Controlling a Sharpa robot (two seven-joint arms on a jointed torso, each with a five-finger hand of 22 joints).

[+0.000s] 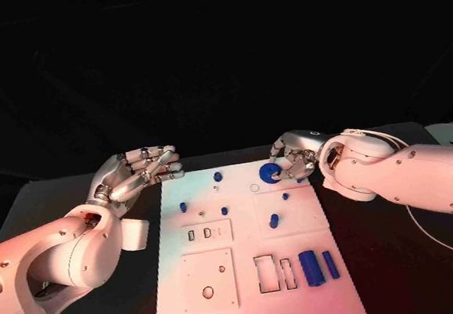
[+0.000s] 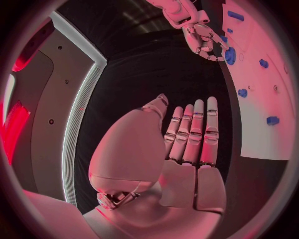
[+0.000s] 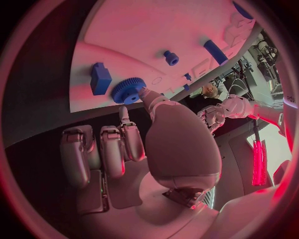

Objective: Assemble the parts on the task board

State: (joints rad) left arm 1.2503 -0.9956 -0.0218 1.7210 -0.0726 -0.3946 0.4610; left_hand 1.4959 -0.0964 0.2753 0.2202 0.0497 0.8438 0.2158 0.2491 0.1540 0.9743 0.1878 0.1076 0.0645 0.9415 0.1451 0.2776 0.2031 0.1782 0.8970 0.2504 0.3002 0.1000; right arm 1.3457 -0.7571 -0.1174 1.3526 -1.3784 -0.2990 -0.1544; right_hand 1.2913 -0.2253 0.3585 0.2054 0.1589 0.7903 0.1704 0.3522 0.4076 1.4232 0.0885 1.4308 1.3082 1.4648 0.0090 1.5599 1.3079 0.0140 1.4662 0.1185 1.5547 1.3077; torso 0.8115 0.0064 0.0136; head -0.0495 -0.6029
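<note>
A: Status on the blue gear (image 1: pixel 269 171)?

B: Sits at the far end of the task board (image 1: pixel 260 310), roughly 12 o'clock from board centre, a touch toward 1. Right hand (image 1: pixel 295 159) is on it: in the right wrist view a fingertip (image 3: pixel 147 94) meets the toothed rim and the other fingers curl in below. Contact yes; whether it's a pinch or just a touch, can't tell.

A: Left?

B: Left hand (image 1: pixel 138 172) is off the board's far-left corner, about 10 o'clock, fingers loosely curled, nothing in them. Left wrist view has them laid flat side by side (so not gripping anything).

A: How will the gear behave?

B: My read: light, rigid plastic, not fragile. Teeth give some bite across the rim, but the disc is thin, so it'll want to tip or skate on the smooth plate if pushed from one side only.

A: Grip point?

B: Opposed contact across the rim, thumb against a finger, faces kept level. Avoid covering the centre bore if it has to seat on a peg.

A: Other parts?

B: Small blue pegs (image 1: pixel 217 176) mid-board, blue bars (image 1: pixel 309 268) near 5 o'clock. Untouched.
</note>
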